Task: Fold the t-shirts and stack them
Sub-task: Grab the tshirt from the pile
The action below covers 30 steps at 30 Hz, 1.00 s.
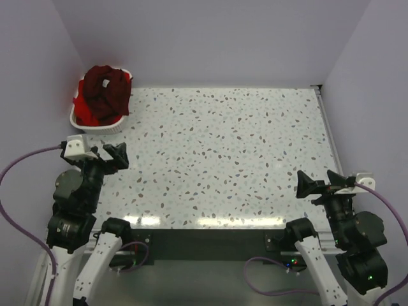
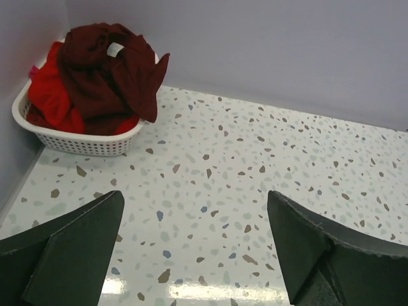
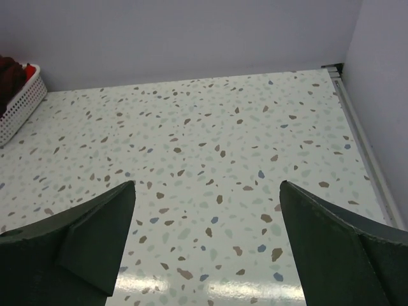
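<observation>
Low in frame, left gripper (image 1: 115,156) and right gripper (image 1: 319,182) are being held spread wide, nothing being grasped. T-shirts (image 1: 105,94) are being cradled in the basket (image 1: 95,127), upper left. The maroon shirt (image 2: 111,70) on top is best pinched first, lifted clear.

It is a robot lab cell: plain lilac walls (image 1: 210,38) enclose a speckled table (image 1: 242,146) with two cabled robot arms (image 1: 76,197).
</observation>
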Each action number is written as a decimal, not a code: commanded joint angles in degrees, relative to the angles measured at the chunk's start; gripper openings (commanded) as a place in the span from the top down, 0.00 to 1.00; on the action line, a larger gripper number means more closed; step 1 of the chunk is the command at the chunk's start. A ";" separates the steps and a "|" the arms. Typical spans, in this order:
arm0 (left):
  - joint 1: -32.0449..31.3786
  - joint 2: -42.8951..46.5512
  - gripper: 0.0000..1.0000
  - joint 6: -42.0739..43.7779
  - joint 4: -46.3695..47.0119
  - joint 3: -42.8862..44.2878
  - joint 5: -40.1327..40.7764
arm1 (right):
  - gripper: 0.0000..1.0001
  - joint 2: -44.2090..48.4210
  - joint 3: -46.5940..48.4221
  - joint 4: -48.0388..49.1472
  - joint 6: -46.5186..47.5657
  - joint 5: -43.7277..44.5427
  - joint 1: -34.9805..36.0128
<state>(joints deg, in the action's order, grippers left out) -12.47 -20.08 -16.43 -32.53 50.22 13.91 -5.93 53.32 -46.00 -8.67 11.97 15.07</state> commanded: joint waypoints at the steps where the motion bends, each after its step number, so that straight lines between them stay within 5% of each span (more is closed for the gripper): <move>1: -0.19 -8.03 0.00 -1.94 7.21 -0.73 0.85 | 0.01 -0.57 -1.72 4.25 -2.40 -2.38 0.75; 8: -0.19 -31.31 0.00 -4.23 12.75 5.23 8.14 | 0.01 -2.24 -6.47 8.20 -4.61 -7.04 2.59; 17: 8.51 -66.10 0.00 -0.54 17.32 30.25 11.57 | 0.01 -6.01 -8.14 11.63 -5.83 -11.61 4.35; 27: 12.47 -92.32 0.00 -0.89 18.82 51.38 15.08 | 0.01 -12.17 -8.76 12.07 -7.68 -15.65 4.53; 30: 12.47 -97.33 0.09 -0.45 19.70 54.54 15.97 | 0.01 -14.80 -8.85 12.25 -7.51 -16.10 4.62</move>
<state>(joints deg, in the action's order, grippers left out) -0.36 -114.50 -16.93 -15.44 100.47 27.42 -18.26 44.60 -36.14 -15.44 -2.24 19.49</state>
